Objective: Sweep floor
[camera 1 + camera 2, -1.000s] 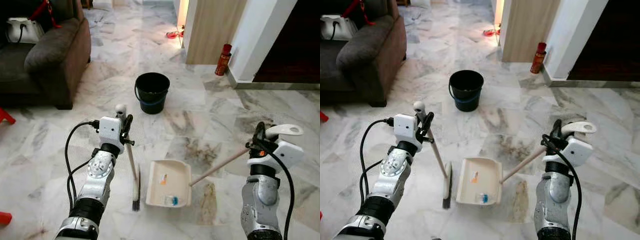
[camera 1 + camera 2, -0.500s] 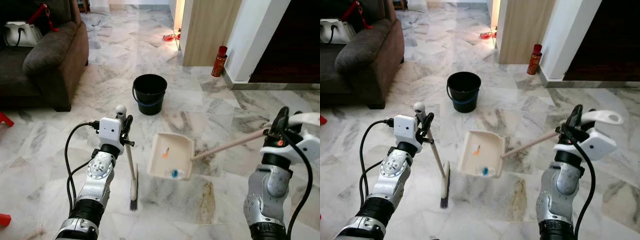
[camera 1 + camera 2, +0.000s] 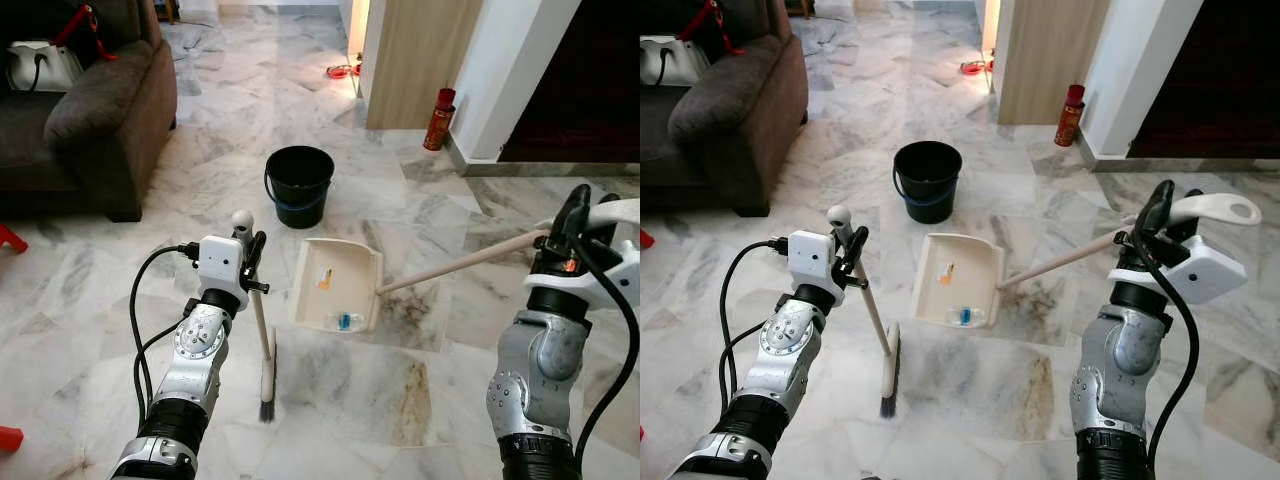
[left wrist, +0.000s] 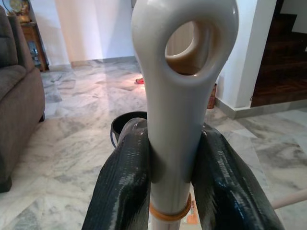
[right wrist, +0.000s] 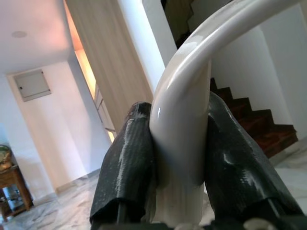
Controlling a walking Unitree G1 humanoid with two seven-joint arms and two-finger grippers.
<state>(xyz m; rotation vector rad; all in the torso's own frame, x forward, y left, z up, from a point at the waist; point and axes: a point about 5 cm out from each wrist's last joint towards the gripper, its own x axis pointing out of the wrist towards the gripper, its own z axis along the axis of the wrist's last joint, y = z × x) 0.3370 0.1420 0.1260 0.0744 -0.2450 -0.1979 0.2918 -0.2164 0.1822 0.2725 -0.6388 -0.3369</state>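
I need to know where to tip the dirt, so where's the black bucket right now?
In the head views the black bucket stands on the marble floor ahead of the robot, just beyond the raised dustpan, right of the brown sofa.

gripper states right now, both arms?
Left gripper: shut on the broom handle.
Right gripper: shut on the dustpan handle, dustpan raised.
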